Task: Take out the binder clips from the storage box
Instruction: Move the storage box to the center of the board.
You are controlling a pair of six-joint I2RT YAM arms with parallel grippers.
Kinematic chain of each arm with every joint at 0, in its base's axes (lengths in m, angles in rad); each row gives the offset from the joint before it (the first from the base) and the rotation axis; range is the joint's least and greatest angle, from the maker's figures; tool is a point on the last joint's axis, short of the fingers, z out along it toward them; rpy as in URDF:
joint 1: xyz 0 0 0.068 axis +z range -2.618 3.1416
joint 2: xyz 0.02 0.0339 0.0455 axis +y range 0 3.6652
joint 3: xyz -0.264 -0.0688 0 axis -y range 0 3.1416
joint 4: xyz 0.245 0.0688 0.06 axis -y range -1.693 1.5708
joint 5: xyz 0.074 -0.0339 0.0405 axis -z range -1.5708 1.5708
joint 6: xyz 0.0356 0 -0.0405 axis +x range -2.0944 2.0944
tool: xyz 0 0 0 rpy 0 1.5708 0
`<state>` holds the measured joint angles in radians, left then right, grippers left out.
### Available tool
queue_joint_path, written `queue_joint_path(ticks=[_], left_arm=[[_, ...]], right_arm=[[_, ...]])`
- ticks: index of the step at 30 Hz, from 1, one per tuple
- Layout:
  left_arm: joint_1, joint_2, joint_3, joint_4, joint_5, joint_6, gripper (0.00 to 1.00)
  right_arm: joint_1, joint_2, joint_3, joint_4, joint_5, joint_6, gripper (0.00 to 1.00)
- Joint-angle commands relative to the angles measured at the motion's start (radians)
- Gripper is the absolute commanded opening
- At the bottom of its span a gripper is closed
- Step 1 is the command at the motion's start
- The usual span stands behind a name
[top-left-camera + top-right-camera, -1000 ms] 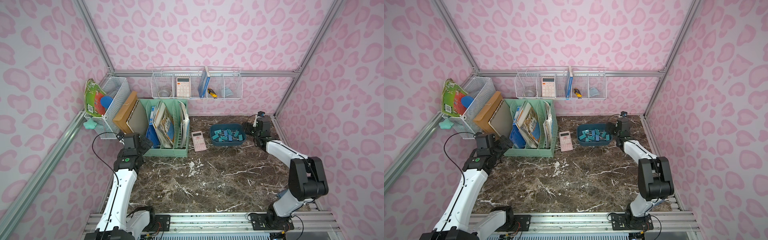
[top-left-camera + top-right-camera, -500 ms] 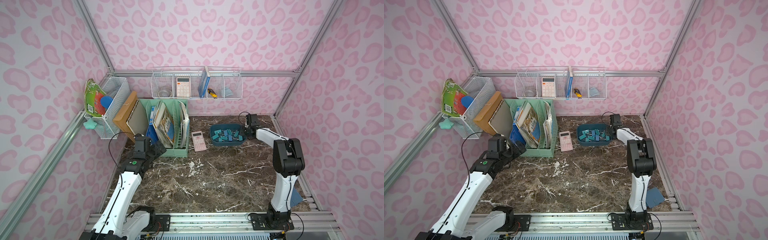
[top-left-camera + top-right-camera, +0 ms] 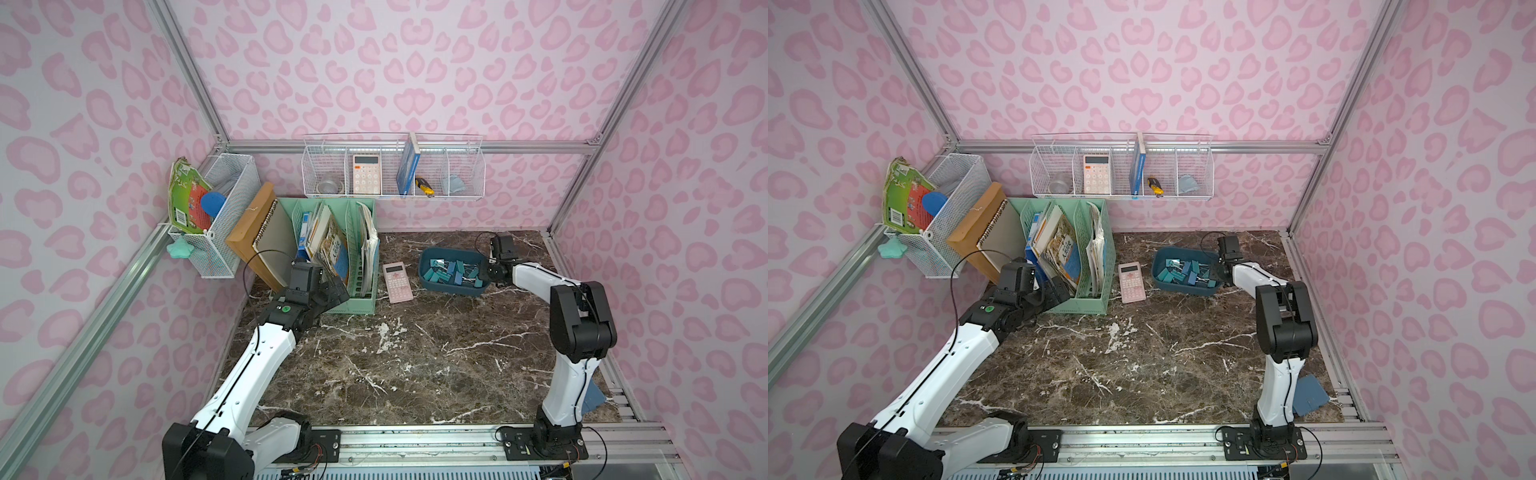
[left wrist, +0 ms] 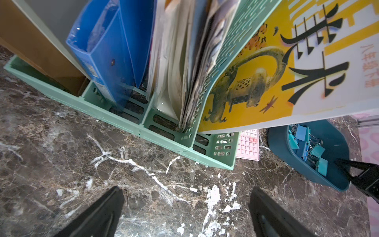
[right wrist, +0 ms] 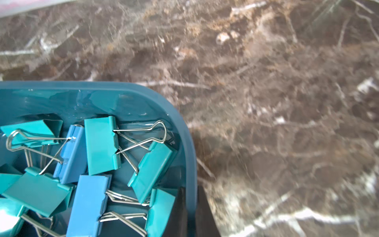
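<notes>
Across the worktop (image 3: 395, 353) a wide scatter is the chief risk. Little trouble is expected from the left claw (image 4: 186, 189), which is held apart and empty over bare marble before the mint-green file organizer (image 3: 357, 299), at about ten o'clock in both top views.

The storage box (image 3: 446, 289), at about one o'clock, is pinched by the right claw (image 5: 190, 187), clamped on the thin wall at the box's three o'clock end, one finger inside and one outside. If the box is lifted or tipped by this single edge, it may swing or slip. The pink calculator (image 3: 397, 282) just beside it could then be struck.

The binder clips (image 3: 451, 270), heaped with wire handles interlocked, may tumble out in clumps. All are seen inside the box, at the claw's nine o'clock, the nearest teal one just beside the inner finger; none is gripped.
</notes>
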<state>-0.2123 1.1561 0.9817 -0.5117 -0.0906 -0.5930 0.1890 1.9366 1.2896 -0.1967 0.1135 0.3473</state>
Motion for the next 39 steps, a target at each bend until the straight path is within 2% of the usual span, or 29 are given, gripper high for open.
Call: queue_joint_path(ticks=[1, 11, 16, 19, 22, 28, 35, 36, 39], left_arm=[[-0.02, 0.026, 0.018, 0.033, 0.003, 0.027, 0.99], [-0.062, 0.102, 0.065, 0.041, 0.006, 0.045, 0.99], [-0.066, 0.117, 0.077, 0.041, 0.018, 0.047, 0.99], [-0.069, 0.122, 0.084, 0.041, 0.02, 0.048, 0.99], [-0.071, 0.124, 0.087, 0.039, 0.021, 0.046, 0.99], [-0.081, 0.123, 0.092, 0.017, 0.027, 0.037, 0.99], [-0.105, 0.106, 0.092, -0.018, 0.019, 0.036, 0.99], [-0.11, 0.104, 0.091, -0.024, 0.018, 0.034, 0.99], [-0.126, 0.098, 0.084, -0.034, 0.03, 0.023, 0.99]], right_arm=[[0.015, -0.071, -0.085, 0.012, 0.009, -0.005, 0.0], [0.125, -0.316, -0.395, -0.014, 0.065, 0.013, 0.0], [0.175, -0.428, -0.495, -0.043, 0.084, 0.034, 0.0], [0.239, -0.468, -0.524, -0.05, 0.095, 0.058, 0.0], [0.311, -0.462, -0.531, -0.046, 0.105, 0.108, 0.0], [0.389, -0.347, -0.455, -0.033, 0.114, 0.224, 0.0], [0.459, -0.229, -0.324, -0.066, 0.144, 0.244, 0.0], [0.462, -0.218, -0.311, -0.075, 0.147, 0.242, 0.01], [0.468, -0.215, -0.294, -0.098, 0.149, 0.239, 0.14]])
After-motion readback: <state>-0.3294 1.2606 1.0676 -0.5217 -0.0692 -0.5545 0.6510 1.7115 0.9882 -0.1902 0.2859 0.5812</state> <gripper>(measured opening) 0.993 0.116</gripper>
